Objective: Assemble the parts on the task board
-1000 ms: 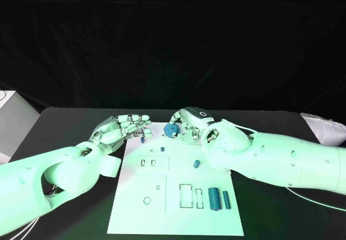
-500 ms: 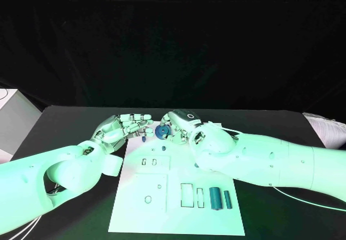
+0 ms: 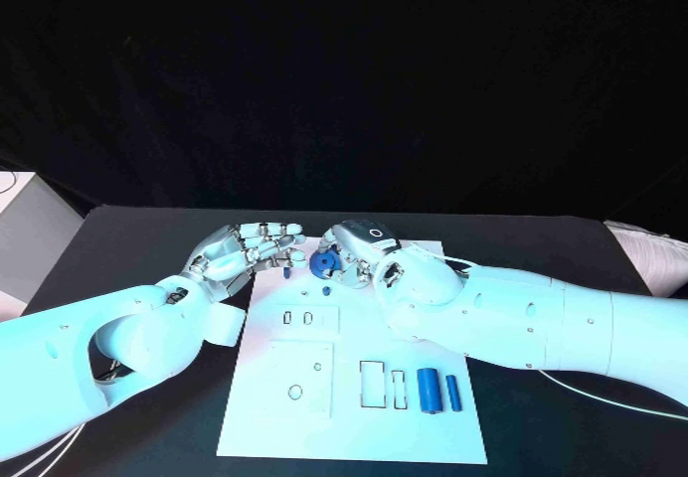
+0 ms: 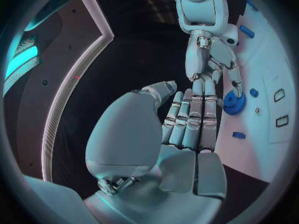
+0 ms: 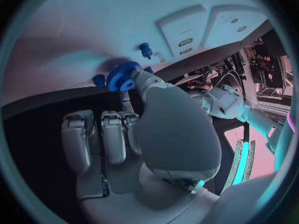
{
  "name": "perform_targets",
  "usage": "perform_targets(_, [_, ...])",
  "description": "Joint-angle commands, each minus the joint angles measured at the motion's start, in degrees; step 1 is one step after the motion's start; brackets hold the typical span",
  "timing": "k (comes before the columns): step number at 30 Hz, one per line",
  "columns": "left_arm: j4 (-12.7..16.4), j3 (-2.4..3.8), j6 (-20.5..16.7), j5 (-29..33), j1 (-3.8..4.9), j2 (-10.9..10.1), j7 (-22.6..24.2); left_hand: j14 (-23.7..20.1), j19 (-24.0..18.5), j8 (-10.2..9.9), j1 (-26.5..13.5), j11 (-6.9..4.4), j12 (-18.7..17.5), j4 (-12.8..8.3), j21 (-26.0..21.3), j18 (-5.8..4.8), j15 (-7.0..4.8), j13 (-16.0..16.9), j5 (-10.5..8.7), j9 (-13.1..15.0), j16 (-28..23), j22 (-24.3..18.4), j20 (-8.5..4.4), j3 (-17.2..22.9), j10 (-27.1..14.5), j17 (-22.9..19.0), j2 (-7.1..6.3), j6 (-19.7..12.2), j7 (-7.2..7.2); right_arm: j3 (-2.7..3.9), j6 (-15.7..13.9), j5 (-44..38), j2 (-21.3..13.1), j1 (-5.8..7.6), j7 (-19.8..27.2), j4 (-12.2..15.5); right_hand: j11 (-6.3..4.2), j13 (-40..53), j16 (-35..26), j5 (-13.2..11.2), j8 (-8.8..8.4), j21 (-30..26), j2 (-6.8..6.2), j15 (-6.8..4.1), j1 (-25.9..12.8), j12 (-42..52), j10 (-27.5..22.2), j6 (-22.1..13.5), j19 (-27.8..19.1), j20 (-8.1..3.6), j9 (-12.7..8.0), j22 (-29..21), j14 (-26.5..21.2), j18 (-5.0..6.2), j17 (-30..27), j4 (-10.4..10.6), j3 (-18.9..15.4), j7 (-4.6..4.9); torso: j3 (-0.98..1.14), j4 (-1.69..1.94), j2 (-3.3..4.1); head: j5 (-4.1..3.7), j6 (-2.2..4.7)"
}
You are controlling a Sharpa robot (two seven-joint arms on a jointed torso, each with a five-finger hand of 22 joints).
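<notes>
The blue gear [image 3: 325, 263] sits pinched in the fingers of the right hand [image 3: 362, 250], at the far end of the task board [image 3: 359, 427]. Over the last second the right hand has carried the gear toward the left hand [image 3: 247, 250], from above the far edge of the board to just beside the left fingertips. Treat this as the seating: the gear is already down on the board, at its place beyond the small blue peg [image 3: 324, 292] standing near that far end.

The left hand holds nothing. Its fingers [image 4: 194, 115] lie straight and close together, reaching toward the gear from over the counter [image 3: 129, 248] at the board's far left corner. You cannot tell whether they touch it.

Check the board's recesses:
- The pair of small slots [image 3: 295, 319] appears empty.
- The two upright rectangular pockets [image 3: 383, 387] appear empty.
- Two blue cylinders [image 3: 438, 391] lie side by side just beside those pockets, on the board surface.
</notes>
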Motion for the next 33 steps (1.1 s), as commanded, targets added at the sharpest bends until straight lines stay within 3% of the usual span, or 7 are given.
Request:
perform_targets(1, [0.07, 0.05, 1.00, -0.18, 0.07, 0.12, 0.35, -0.36, -0.29, -0.29, -0.63, -0.10, -0.31, -0.20, 0.15, -0.24, -0.11, -0.02, -0.19, -0.06, 0.20, 0.05, 0.01, -0.03, 0.39, 0.06, -0.04, 0.34, 0.92, -0.03, 1.79, -1.47, 0.03, -0.09, -0.84, -0.16, -0.28, 15.09, 0.33, -0.17, 1.21, 0.26, 0.18, -0.26, -0.32, 0.20, 6.00, 1.41, 5.99, -0.50, 0.29, 15.05, 5.40, -0.82, 12.64, -0.03, 0.36, -0.76, 0.01, 0.06, -0.09, -0.04, -0.14])
perform_targets(20, [0.00, 0.05, 0.97, -0.18, 0.07, 0.03, 0.34, -0.36, -0.29, -0.29, -0.63, -0.10, -0.31, -0.20, 0.15, -0.24, -0.11, -0.02, -0.19, -0.06, 0.20, 0.05, 0.01, -0.03, 0.39, 0.06, -0.04, 0.34, 0.92, -0.05, 0.94, -3.74, -0.16, -0.13, -4.08, -0.40, -0.26, 15.09, 0.26, -0.37, 1.22, 0.26, 0.11, -0.24, -0.61, 0.20, 6.00, 1.38, 5.99, -0.48, 0.29, 15.05, 5.36, -0.82, 12.47, 0.00, 0.50, -0.76, 0.07, 0.04, -0.03, 0.00, -0.16])
perform_targets(26, [0.02, 0.05, 0.96, -0.18, 0.07, 0.00, 0.33, -0.36, -0.29, -0.29, -0.63, -0.10, -0.31, -0.20, 0.15, -0.24, -0.11, -0.02, -0.19, -0.06, 0.20, 0.05, 0.01, -0.03, 0.39, 0.06, -0.04, 0.34, 0.92, -0.05, 0.83, -2.48, -0.10, -0.12, -2.71, -0.51, -0.05, 15.07, 0.21, -1.26, 0.79, 0.26, -0.65, -0.09, -1.73, 0.18, 5.98, 0.55, 5.99, -0.39, 0.10, 15.05, 5.32, -0.82, 12.34, 0.25, 0.43, -0.48, 0.05, -0.10, -0.05, 0.03, -0.15])
perform_targets(27, [0.03, 0.05, 0.95, -0.18, 0.07, -0.01, 0.33, -0.36, -0.29, -0.29, -0.63, -0.10, -0.31, -0.20, 0.15, -0.24, -0.11, -0.02, -0.19, -0.06, 0.20, 0.05, 0.01, -0.03, 0.39, 0.06, -0.04, 0.34, 0.92, -0.05, 0.88, -2.13, -0.08, -0.12, -2.37, -0.54, 0.40, 14.28, 0.16, -3.78, -0.15, 0.26, -1.47, 0.26, -2.98, -0.65, 5.25, -1.09, 5.99, -0.15, -0.29, 15.05, 5.28, -0.82, 12.20, 0.76, -0.23, 0.04, 0.05, -0.10, -0.05, 0.03, -0.15])
perform_targets(30, [0.04, 0.05, 0.94, -0.18, 0.07, -0.03, 0.31, -0.36, -0.29, -0.29, -0.63, -0.10, -0.31, -0.20, 0.15, -0.24, -0.11, -0.02, -0.19, -0.06, 0.20, 0.05, 0.01, -0.03, 0.39, 0.06, -0.04, 0.34, 0.92, -0.05, 1.26, -1.10, -0.04, -0.12, -1.35, -0.64, 1.06, 13.30, 0.16, -5.60, -1.82, 0.26, -2.18, 0.85, -4.88, -1.71, 4.32, -3.77, 5.99, 0.37, -0.95, 15.05, 5.29, -0.82, 12.24, 1.84, -2.20, 0.76, 0.05, -0.08, -0.05, 0.03, -0.15])
perform_targets(31, [0.05, 0.05, 0.93, -0.18, 0.07, -0.04, 0.31, -0.36, -0.29, -0.29, -0.63, -0.10, -0.31, -0.20, 0.15, -0.24, -0.11, -0.02, -0.19, -0.06, 0.20, 0.05, 0.01, -0.03, 0.39, 0.06, -0.04, 0.34, 0.92, -0.05, 1.40, -0.70, -0.04, -0.12, -1.04, -0.67, 1.51, 12.86, 0.20, -5.75, -3.47, 0.26, -1.87, 1.32, -6.17, -2.20, 3.88, -6.30, 5.99, 0.81, -1.62, 15.05, 5.31, -0.82, 12.36, 2.65, -6.38, 1.17, 0.05, -0.04, -0.04, 0.02, -0.19])
perform_targets(33, [0.06, 0.05, 0.91, -0.18, 0.07, -0.07, 0.30, -0.36, -0.29, -0.29, -0.63, -0.10, -0.31, -0.20, 0.15, -0.24, -0.11, -0.02, -0.19, -0.06, 0.20, 0.05, 0.01, -0.03, 0.39, 0.06, -0.04, 0.34, 0.92, -0.05, 1.83, 0.28, -0.11, -0.11, -0.39, -0.71, 1.91, 12.71, 0.19, -4.60, -4.14, 0.26, 0.11, 1.61, -7.97, -2.39, 3.71, -6.67, 5.99, 1.25, -1.98, 15.05, 5.30, -0.82, 12.36, 3.00, -12.54, 1.41, 0.03, 0.01, -0.05, 0.01, -0.21])
